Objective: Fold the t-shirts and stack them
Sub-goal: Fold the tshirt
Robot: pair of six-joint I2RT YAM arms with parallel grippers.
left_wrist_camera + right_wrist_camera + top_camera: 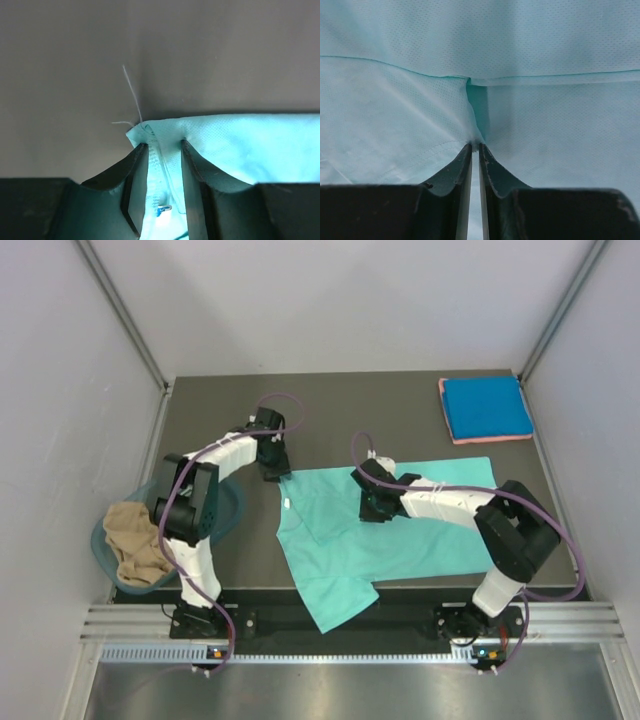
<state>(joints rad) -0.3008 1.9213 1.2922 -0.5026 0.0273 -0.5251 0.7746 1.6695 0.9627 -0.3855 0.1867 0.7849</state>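
A teal-green t-shirt point(390, 530) lies spread on the dark table, one sleeve hanging over the near edge, its white neck label point(287, 504) at the left. My left gripper point(276, 473) is at the shirt's far left corner, its jaws part open around the cloth corner point(160, 135). My right gripper point(368, 508) is in the middle of the shirt, shut on a pinch of the cloth point(475, 145). A folded bright blue t-shirt point(486, 406) lies on a pink one point(447, 418) at the far right corner. A tan t-shirt point(135, 540) is crumpled in the tub at the left.
A translucent teal plastic tub point(225, 512) sits at the table's left edge beside my left arm. Grey walls close in the table on the left, back and right. A metal rail point(330, 625) runs along the near edge.
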